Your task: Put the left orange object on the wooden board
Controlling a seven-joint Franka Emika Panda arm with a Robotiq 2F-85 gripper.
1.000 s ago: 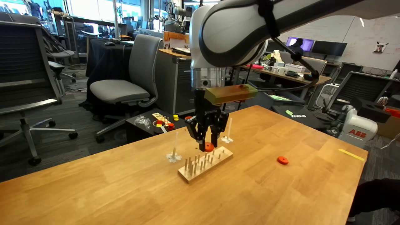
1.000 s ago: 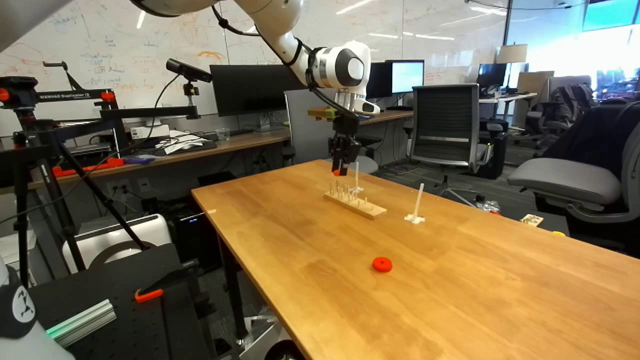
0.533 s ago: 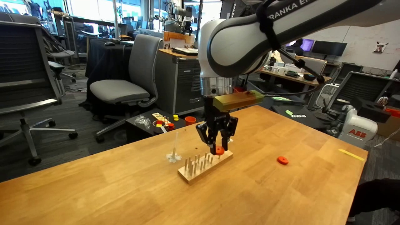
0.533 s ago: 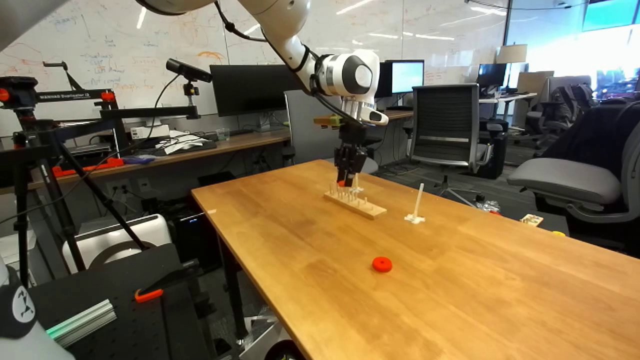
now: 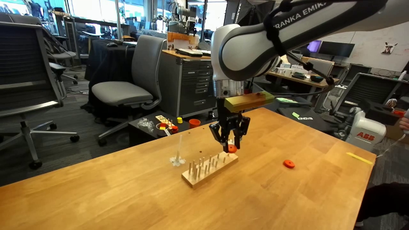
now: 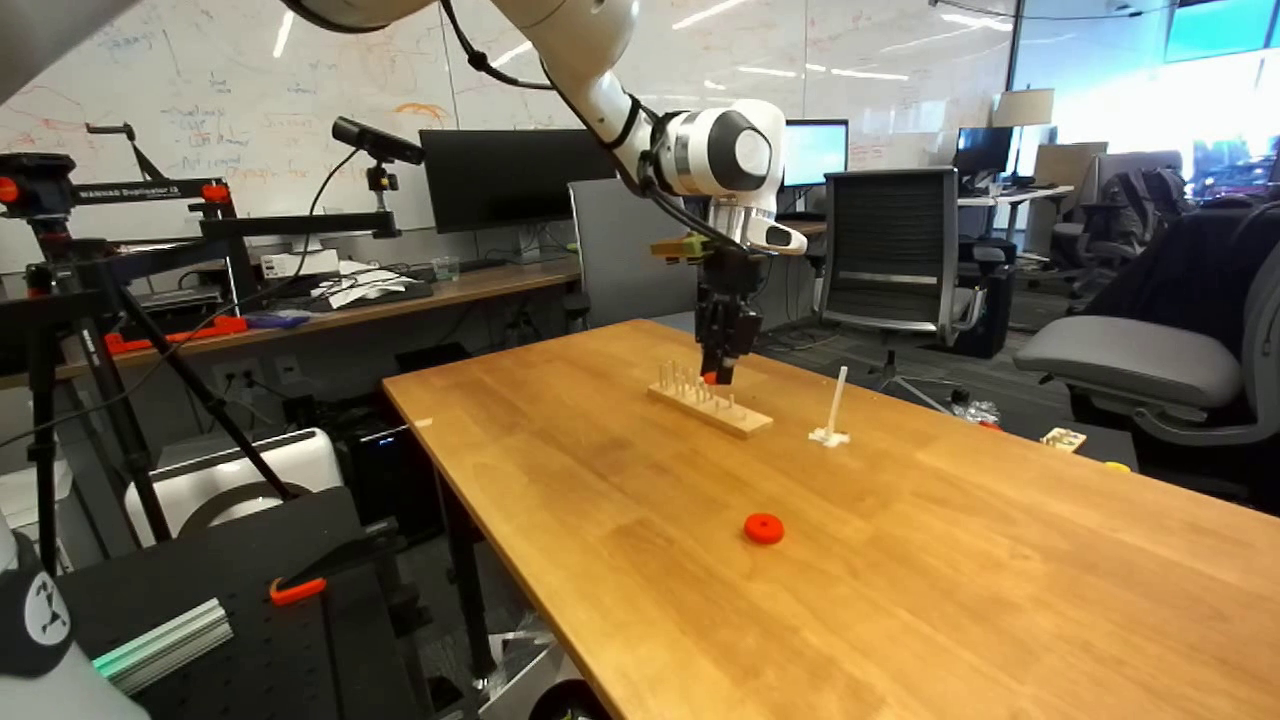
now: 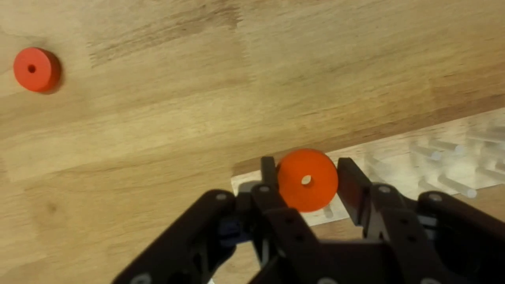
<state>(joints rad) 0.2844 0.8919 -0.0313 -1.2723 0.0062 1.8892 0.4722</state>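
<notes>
Placing Step in Hand, Release Yet to Come

My gripper (image 7: 307, 170) grips the left orange object (image 7: 307, 199) — a flattish disc with a centre hole — at its nine and three o'clock edges in the wrist view; both fingertips (image 7: 269, 170) appear to bear on the rim. In that view the disc hides part of one end of the wooden board (image 7: 399, 179); in both exterior views it shows close by the board and, as I judge, held above it rather than resting on it. Whether it touches any of the pegs (image 7: 455, 186) I cannot tell.

Farther out, most of these stand toward three o'clock of the disc, and what seems a short peg (image 7: 328, 212) shows at five o'clock, just beside its outline. The redder piece (image 7: 35, 70) lies toward ten o'clock on the tabletop (image 7: 158, 130), well apart; my step leaves it alone.

I take carrying to be nearly done and placing to be the step in hand. The next move calls for settling the disc over the board's end, a slow straight descent, then parting the fingertips. Should a peg be the intended seat, the hole must first be centred on it: something pale shows through, too small to tell as peg or bare wood. A poor line-up could leave the disc tilted on a peg top — I would check before letting go.
</notes>
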